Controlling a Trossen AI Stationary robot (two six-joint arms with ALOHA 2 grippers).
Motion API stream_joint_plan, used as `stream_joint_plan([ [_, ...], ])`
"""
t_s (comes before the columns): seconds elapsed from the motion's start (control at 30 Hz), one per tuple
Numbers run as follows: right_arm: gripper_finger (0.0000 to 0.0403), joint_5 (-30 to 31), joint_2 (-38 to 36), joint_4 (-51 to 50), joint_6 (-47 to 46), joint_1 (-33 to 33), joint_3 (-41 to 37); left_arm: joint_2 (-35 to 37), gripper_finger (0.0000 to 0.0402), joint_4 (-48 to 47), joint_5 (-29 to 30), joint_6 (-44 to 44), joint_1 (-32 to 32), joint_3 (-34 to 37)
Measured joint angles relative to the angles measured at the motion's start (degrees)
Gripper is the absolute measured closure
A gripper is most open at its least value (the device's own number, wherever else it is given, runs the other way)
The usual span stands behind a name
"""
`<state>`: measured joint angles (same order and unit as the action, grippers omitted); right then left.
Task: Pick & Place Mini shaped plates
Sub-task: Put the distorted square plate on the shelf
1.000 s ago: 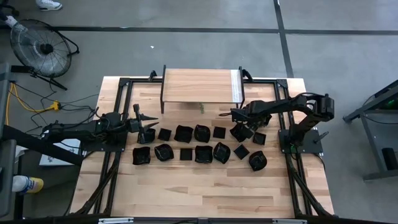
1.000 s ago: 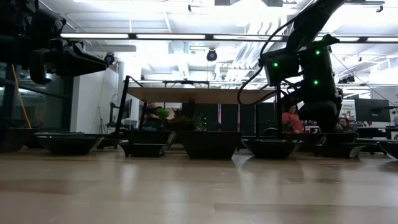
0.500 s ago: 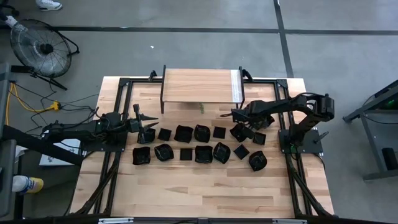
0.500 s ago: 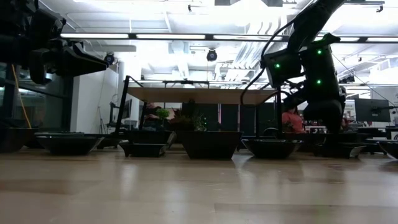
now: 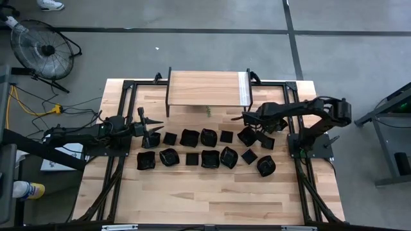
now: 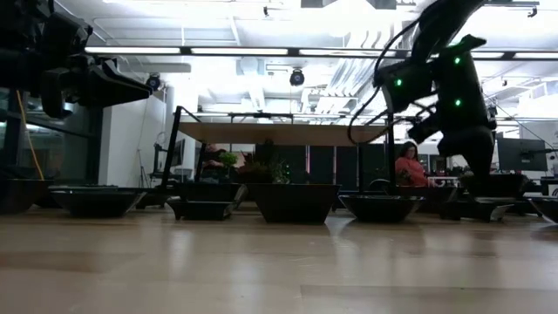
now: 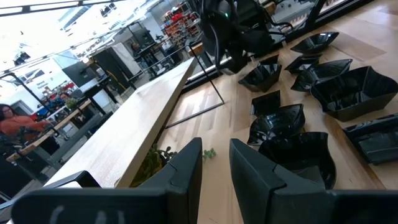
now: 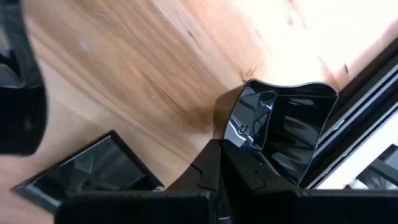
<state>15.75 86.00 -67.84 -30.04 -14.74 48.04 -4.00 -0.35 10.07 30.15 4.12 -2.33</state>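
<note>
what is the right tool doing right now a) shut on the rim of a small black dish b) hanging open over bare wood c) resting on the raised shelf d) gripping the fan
a: in the right wrist view the right tool is pinched shut on the rim of a glossy black dish, above the wooden table.

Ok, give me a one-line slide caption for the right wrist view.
Right gripper shut on the rim of a glossy black mini plate, square plate lying beside on the wooden table.
</note>
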Motion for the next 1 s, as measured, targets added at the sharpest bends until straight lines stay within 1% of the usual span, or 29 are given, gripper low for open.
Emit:
stream_joint_plan([
  [0.13,0.0402,0.3,-3.51,-4.75,0.56,0.0,2.8,0.01,0.0323,0.01,0.17,0.0,-0.02,0.0],
  [0.3,0.0402,1.7,-7.33,-10.54,3.21,0.0,9.76,0.0,0.0323,0.01,0.2,0.0,-0.01,0.0],
  [0.4,0.0402,3.22,-8.51,-13.04,5.63,0.0,14.96,0.01,0.0323,0.01,0.17,0.0,-0.01,0.0],
  [0.67,0.0403,5.49,-7.8,-18.66,12.25,0.0,32.52,0.01,0.0323,0.01,0.16,0.0,-0.02,0.0],
  [0.83,0.0403,6.1,-7.57,-16.85,18.32,-0.46,41.07,0.0,0.0323,0.0,0.15,0.0,0.0,0.0],
  [1.0,0.0403,3.03,-7.55,-12.05,28.85,-1.97,44.2,0.01,0.0323,0.01,0.13,0.0,-0.01,0.0],
])
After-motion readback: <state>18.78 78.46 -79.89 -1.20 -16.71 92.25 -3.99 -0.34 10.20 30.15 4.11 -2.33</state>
